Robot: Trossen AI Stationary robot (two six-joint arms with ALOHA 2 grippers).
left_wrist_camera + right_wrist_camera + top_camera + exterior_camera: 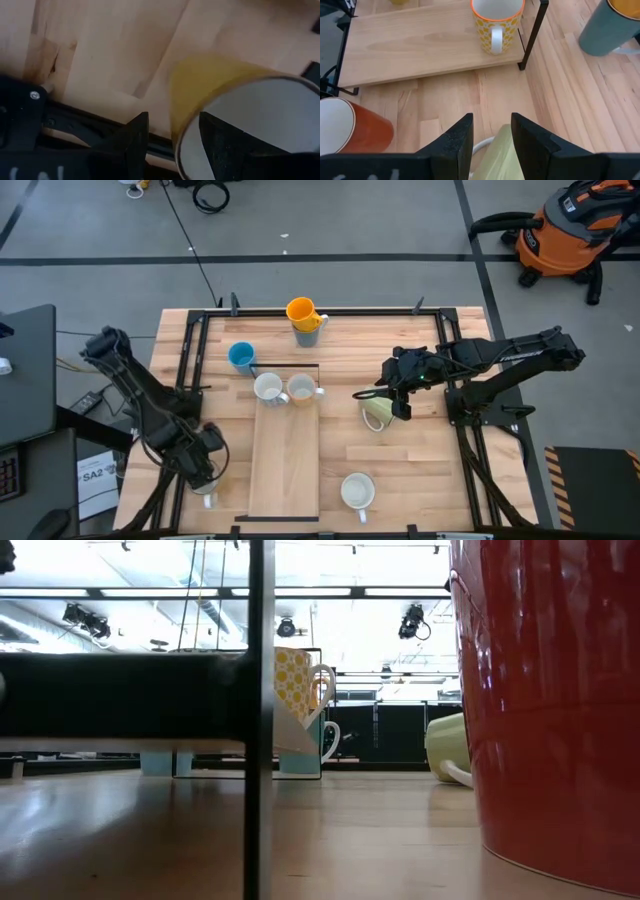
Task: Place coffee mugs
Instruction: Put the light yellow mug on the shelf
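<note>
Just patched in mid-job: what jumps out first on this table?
Both arms are at mugs: the right gripper is at a tipped pale green mug right of the raised wooden shelf, and the left gripper straddles a yellowish mug's rim at the near-left corner. An orange mug sits stacked on a grey-blue mug at the far edge.

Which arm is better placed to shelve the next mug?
Right, probably. Its end effector hovers over the tilted green mug just beside the shelf; the left end effector is at a yellow mug by the table's left edge, farther off.
</note>
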